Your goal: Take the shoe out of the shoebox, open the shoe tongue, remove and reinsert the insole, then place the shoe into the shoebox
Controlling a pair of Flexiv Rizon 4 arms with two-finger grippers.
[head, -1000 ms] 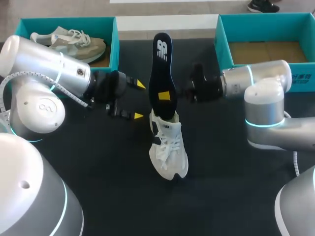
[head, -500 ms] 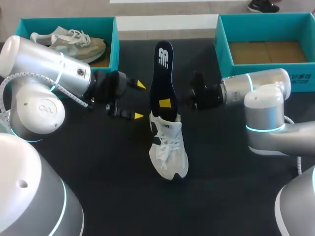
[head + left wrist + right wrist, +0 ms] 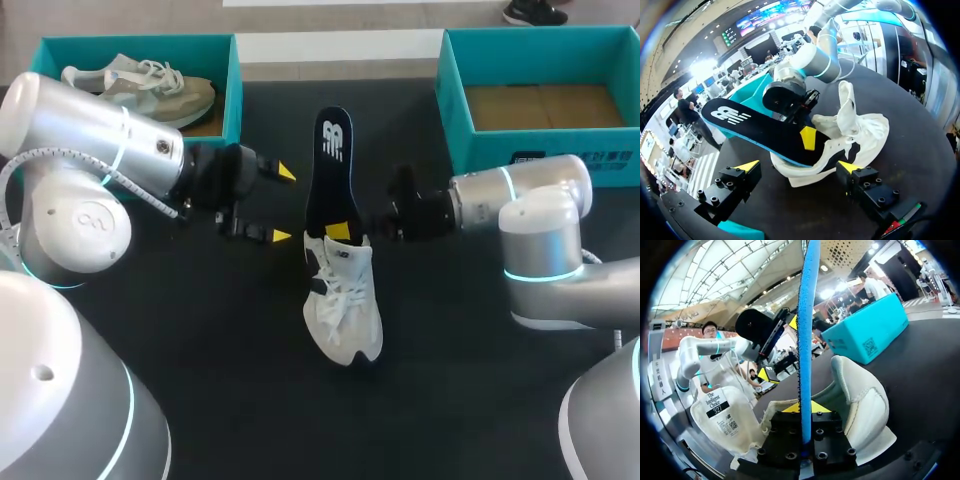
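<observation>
Head view. Tabletop (image 3: 200,330), black. White shoe (image 3: 342,300) lying near the middle, toe toward the camera, laces up, outside both boxes. Black insole (image 3: 330,160) standing steeply out of the shoe's opening, lower end inside, upper end toward the far edge. Right gripper (image 3: 340,230), coming in from the right, closed on the insole's lower part just above the collar; one yellow tip shows on the near face. Left gripper (image 3: 283,204), just left of the insole, fingers spread wide, holding nothing, apart from shoe and insole. Left shoebox (image 3: 228,90), teal, far left corner, containing a second shoe (image 3: 140,85), beige-grey. Right shoebox (image 3: 445,90), teal, far right corner, brown floor showing.

Left wrist view. Left gripper (image 3: 799,167): two yellow tips far apart, nothing between them. Shoe (image 3: 865,130) ahead of the tips, not touched, tongue (image 3: 845,100) raised. Insole (image 3: 750,125), black face with blue edge, slanting out of the opening. Right gripper's yellow tip pressed flat on the insole's face near the collar; right arm (image 3: 805,60) beyond.

Right wrist view. Right gripper (image 3: 802,412): fingers close together, insole (image 3: 805,315) seen edge-on as a blue strip clamped between them. Shoe (image 3: 865,405) under the gripper, heel to one side, tongue (image 3: 725,420) with its label folded open to the other. Left gripper visible beyond the insole, tips apart.
</observation>
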